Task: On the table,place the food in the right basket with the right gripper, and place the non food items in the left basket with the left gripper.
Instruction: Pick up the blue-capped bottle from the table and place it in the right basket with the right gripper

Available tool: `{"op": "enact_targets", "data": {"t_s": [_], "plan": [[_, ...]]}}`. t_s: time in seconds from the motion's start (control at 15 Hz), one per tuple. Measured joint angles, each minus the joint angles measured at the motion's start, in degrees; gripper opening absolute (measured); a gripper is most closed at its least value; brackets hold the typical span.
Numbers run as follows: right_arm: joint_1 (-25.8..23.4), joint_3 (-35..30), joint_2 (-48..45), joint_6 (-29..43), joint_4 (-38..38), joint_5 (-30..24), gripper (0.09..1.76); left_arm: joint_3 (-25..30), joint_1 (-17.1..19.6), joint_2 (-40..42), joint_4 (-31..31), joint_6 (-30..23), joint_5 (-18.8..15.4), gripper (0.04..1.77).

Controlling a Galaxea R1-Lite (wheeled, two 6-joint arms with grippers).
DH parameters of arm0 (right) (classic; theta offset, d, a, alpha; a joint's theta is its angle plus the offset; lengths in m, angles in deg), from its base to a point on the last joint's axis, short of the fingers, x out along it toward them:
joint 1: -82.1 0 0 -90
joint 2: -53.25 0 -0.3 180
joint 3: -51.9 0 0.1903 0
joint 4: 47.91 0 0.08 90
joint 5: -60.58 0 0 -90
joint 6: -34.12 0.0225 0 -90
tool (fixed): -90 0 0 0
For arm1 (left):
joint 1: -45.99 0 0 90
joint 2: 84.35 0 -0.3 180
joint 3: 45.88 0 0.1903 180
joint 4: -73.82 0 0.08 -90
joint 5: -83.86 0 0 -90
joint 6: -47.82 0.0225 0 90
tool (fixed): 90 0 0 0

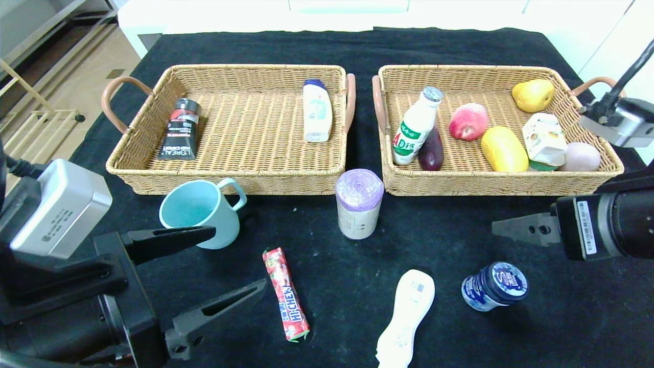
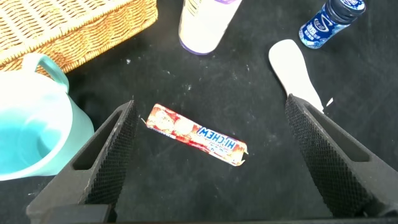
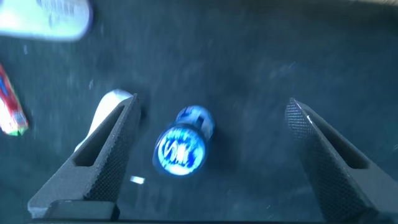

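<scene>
Step in hand, by judgement: sorting what remains on the black-cloth table (image 1: 357, 46).

Far left: left tan wicker basket (image 1: 153, 176) with brown loop handles, already holding a dark tube and a white bottle. Just in front of its near wall, a teal mug (image 1: 199, 212), upright, handle to the right. Near left: left black two-fingered gripper (image 1: 240, 260), fingers spread wide and empty, far finger close beside the mug, near finger pointing toward the red Hi-Chew candy stick (image 1: 286, 294) lying flat; in the left wrist view, that stick (image 2: 196, 134) between the fingers, untouched. Better left for the other arm, being food; mug the natural target here, probably best pinched across the rim or wall.

Centre: beige roll with purple top (image 1: 359, 204), upright, near the gap between the baskets. Nearer, a slim white curvy bottle (image 1: 406, 317) with barcode, lying flat.

Right: blue-lidded jar (image 1: 494, 292), upright, near the white bottle. Right black gripper (image 1: 503, 227) above and slightly beyond it, fingers wide apart and empty; in the right wrist view, jar (image 3: 181, 146) between them. Advisable: lower squarely, close across the body below the lid. Right wicker basket (image 1: 500, 184) far right, holding a white AD milk bottle (image 1: 416, 128), fruit and a pale carton (image 1: 544, 138).

Room: pale floor and shelving far left, white wall beyond.
</scene>
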Motion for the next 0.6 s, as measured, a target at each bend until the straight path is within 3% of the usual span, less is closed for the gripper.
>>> {"op": "enact_targets", "data": {"t_s": [0.6], "plan": [[4.33,-6.73,4.96,3.23,-1.05,0.06,1.7,-0.37,0.06,1.38,0.05,0.35,0.0,1.72]]}}
